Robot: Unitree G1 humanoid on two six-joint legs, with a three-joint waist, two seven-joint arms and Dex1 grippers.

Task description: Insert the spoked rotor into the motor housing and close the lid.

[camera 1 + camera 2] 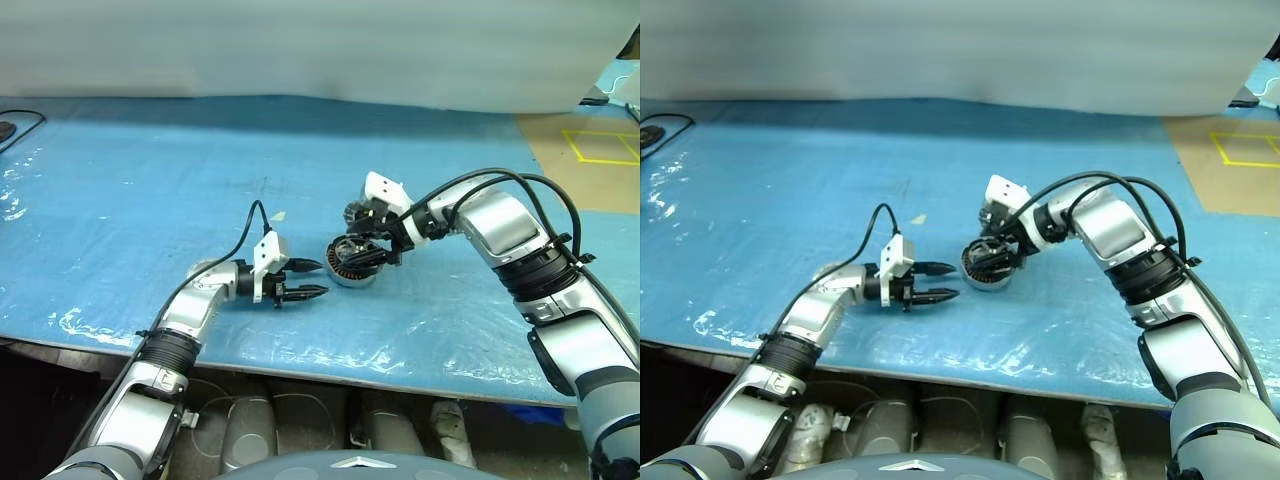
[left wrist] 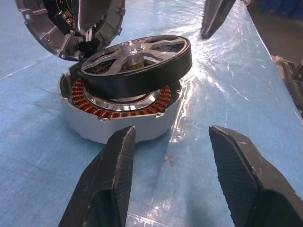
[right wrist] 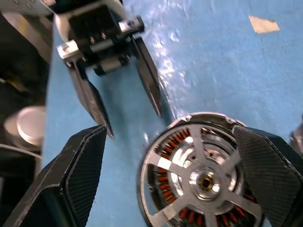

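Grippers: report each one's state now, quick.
Left gripper: open, empty, beside the motor housing.
Right gripper: open wide over the spoked rotor, not gripping it.

Silver arms, black cables, textured jaws

Robot lab or workshop: blue plastic-sheeted table (image 1: 150,180), yellow floor tape (image 1: 605,147), cables.

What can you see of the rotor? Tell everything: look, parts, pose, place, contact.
The rotor is a round wheel with a black rim, silver spokes and a silver hub. It sits tilted on top of the housing, over the copper windings, not seated flat. The lid stands open behind it.
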